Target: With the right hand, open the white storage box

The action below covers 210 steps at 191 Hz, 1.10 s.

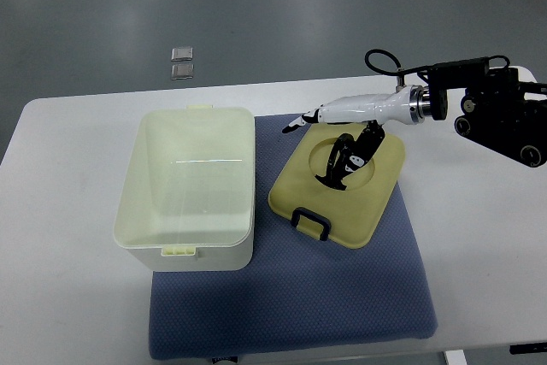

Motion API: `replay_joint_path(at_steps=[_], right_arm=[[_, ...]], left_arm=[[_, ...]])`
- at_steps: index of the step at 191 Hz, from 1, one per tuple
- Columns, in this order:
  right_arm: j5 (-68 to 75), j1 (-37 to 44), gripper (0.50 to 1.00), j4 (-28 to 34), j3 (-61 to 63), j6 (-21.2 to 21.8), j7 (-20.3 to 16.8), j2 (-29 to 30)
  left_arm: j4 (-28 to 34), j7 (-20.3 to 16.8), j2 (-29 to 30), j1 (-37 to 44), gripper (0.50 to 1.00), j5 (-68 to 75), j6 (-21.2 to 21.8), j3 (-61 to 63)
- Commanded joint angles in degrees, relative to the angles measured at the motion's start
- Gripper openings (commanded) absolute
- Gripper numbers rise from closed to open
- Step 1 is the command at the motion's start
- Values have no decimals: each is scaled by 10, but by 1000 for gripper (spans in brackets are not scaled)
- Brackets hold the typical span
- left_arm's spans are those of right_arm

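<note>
The white storage box sits open on the left part of the white table, its right side resting on the blue mat. It is a deep rectangular tub, and its long axis runs from the near edge of the table toward the far edge, with a small latch tab at the far rim and another at the near rim. The inside looks bare and pale.

Its lid lies flat on the mat just to the right of the box, apart from it. The lid is turned at an angle: its long axis slants from near-left to far-right, and the dark handle clip on its near-left short edge points toward the front of the table.

The right hand reaches in from the right edge and hangs over the far half of the lid. Its fingers are spread and loose, gripping nothing; the white ones point left past the lid's far edge, and the dark ones curl down over the round recess in the lid's top. I cannot tell whether they touch it.

Two small grey squares lie on the floor beyond the table.
</note>
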Motion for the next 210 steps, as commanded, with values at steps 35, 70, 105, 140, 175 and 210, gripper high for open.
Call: replay_joint_path(at_steps=[35,70,105,140,175,210], right_arm=[[242,-22,921,-9,97,12,0,-1],[461,-59,921,-52,147,-2,0,11],[630,-93,924,-102,150,-55,0,27],[709,-120,924,-108,157,-64,-62,41],[758,-132,924,-109,151,-104,-66,43],[749,-146,928,-124,149,-145,-66,50]], left_arm=[[0,0,0,0,1000,0,0,-1],[0,0,0,0,1000,0,0,-1],[0,0,0,0,1000,0,0,0],[0,0,0,0,1000,0,0,0],[0,0,0,0,1000,0,0,0],[0,0,0,0,1000,0,0,-1]])
